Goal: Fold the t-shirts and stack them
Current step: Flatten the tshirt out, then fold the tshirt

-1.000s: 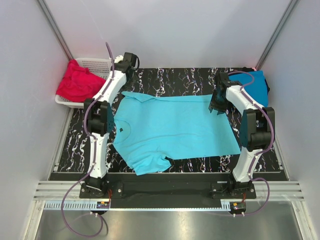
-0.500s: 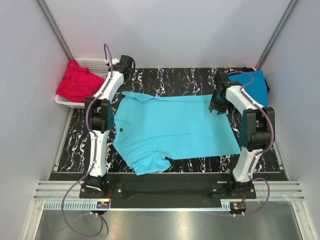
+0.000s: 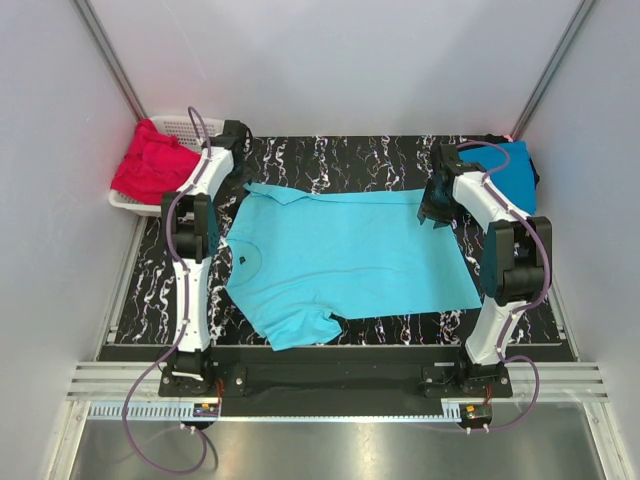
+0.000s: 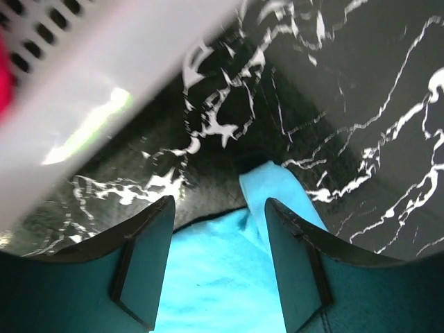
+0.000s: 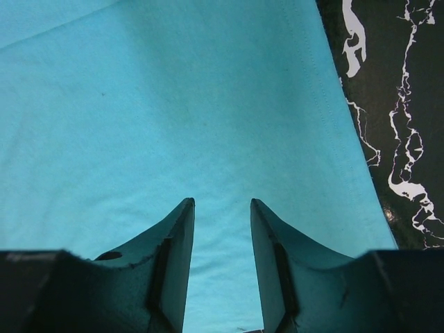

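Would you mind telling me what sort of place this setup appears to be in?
Probably a robotics lab test cell: plain white panel walls enclose a black marbled table, the left arm and right arm are bolted at its near edge, and a turquoise t-shirt lies spread for folding.

Plain pale grey walls (image 3: 330, 60) around a black, white-veined marble-patterned tabletop (image 3: 350, 158), ribbed metal rail (image 3: 565, 380) along its near edge

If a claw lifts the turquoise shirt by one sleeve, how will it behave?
Probably floppy: the shirt lies flat with a creased near sleeve, so it would likely drape and hang. It looks thin, so probably light. Pushed, it would likely bunch up rather than slide whole across the table.
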